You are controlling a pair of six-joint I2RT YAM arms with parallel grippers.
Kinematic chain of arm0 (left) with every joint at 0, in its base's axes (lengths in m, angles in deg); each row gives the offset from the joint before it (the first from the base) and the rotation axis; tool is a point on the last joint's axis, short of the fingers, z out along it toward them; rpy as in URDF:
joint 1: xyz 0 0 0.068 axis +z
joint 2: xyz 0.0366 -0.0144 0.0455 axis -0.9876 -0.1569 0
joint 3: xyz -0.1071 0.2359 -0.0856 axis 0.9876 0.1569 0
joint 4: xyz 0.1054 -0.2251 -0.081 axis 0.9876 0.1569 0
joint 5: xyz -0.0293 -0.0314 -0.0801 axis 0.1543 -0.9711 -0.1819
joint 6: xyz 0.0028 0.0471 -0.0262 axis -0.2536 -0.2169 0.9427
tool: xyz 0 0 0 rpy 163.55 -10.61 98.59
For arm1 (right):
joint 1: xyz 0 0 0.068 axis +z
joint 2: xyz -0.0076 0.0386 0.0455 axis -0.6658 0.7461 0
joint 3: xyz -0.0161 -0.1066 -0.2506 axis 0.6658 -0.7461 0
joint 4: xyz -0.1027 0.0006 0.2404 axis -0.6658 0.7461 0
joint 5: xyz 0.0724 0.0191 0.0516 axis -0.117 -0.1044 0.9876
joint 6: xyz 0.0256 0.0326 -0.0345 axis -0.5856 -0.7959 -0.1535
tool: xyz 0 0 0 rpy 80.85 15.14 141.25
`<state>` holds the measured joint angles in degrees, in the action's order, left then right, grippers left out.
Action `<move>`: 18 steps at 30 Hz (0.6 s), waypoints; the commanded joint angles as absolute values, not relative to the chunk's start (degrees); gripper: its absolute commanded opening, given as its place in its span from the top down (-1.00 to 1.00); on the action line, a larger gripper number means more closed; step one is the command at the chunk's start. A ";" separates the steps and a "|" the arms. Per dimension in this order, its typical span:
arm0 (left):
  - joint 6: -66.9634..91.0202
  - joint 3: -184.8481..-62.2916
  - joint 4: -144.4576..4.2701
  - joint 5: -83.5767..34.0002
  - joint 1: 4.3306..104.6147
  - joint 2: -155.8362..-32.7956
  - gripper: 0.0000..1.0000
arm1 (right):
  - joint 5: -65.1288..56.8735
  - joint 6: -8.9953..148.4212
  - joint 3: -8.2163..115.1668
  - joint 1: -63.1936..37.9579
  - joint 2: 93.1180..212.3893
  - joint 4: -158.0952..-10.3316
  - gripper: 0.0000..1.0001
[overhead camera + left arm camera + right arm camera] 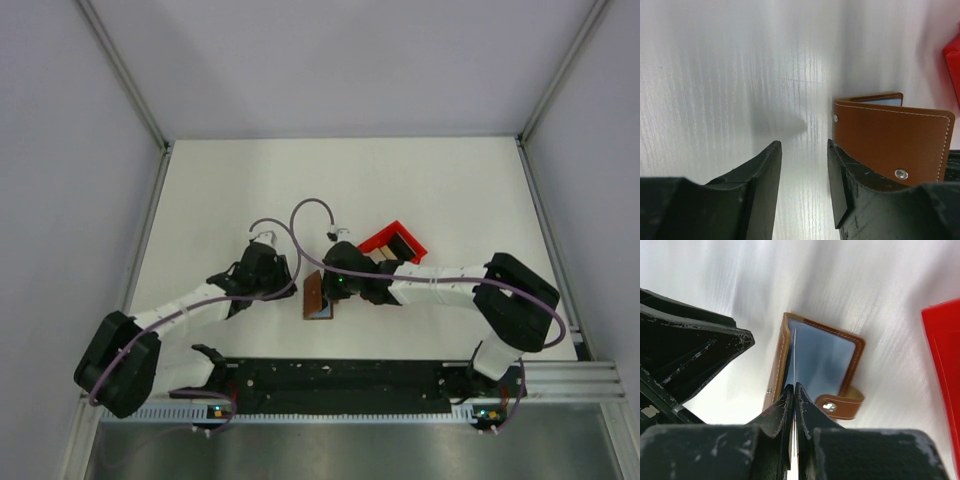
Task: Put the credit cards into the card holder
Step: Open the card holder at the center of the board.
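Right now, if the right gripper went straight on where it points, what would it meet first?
Likely the open card holder: the credit card pinched in the right gripper aims into its pocket; depth unclear.

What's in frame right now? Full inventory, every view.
wallet: 1, brown with grey-blue inside, mid-table, lying open between the two pincers
card: 1, pale, seen edge-on, pinched in the right pincer at the wallet's opening
bin: 1, red, right of the wallet and further back
bin contents: count unclear, tan and dark, probably more cards
table: 1, white, under everything
left pincer: 1, black, open and empty, just left of the wallet
right pincer: 1, black, shut on the card, over the wallet
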<state>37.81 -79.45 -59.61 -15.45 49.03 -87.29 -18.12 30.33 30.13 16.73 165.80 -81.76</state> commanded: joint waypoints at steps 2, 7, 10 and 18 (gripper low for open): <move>38.94 -79.09 -59.64 -15.74 49.42 -84.83 0.07 | -20.74 32.23 33.64 18.11 163.69 -80.51 1.00; 38.86 -79.17 -59.11 -16.17 50.56 -83.34 0.02 | -21.43 32.85 34.97 19.51 164.05 -79.28 1.00; 39.29 -78.74 -60.16 -18.18 50.82 -83.77 0.02 | -22.14 32.85 35.32 20.22 163.87 -78.92 1.00; 40.62 -77.07 -61.31 -18.90 51.27 -84.13 0.31 | -19.42 33.02 36.02 20.74 165.10 -81.12 1.00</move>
